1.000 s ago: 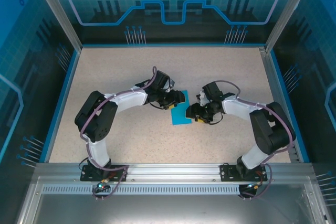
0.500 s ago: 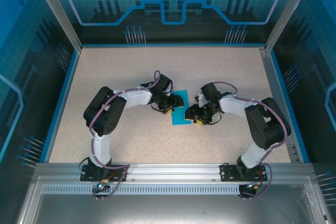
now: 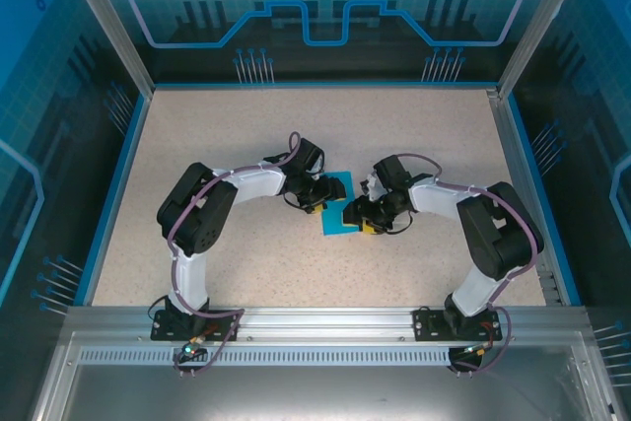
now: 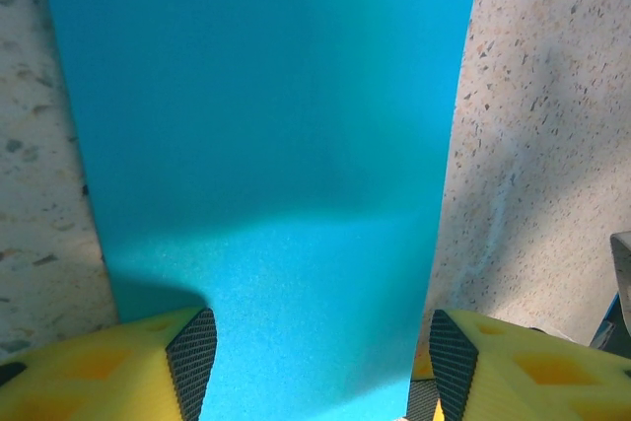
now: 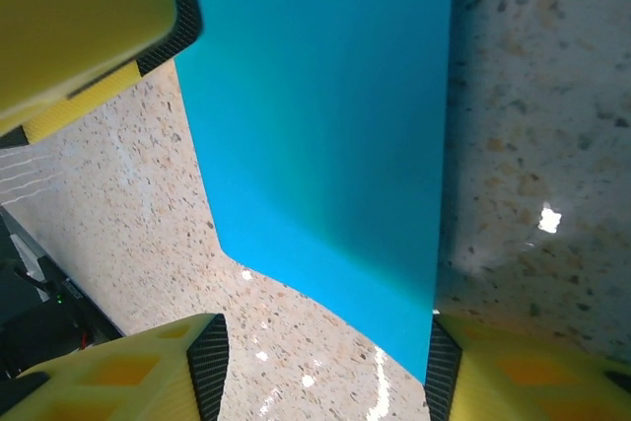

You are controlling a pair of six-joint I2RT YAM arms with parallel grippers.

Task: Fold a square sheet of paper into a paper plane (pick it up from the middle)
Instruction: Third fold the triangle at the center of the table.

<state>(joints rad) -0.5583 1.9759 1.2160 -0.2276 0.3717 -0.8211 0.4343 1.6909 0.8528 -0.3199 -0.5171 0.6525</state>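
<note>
Lying flat on speckled table (image 3: 246, 135) — teal paper sheet (image 4: 266, 145), smooth, oblong.

The right gripper (image 5: 320, 374) hangs with yellow, black-padded jaws spread over the speckled table (image 5: 537, 145), the teal square sheet of paper (image 5: 325, 115) lying between them, another yellow finger (image 5: 79, 17) at its upper-left edge.

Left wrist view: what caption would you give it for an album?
Open left gripper poised low over the teal paper on a speckled table.
</note>
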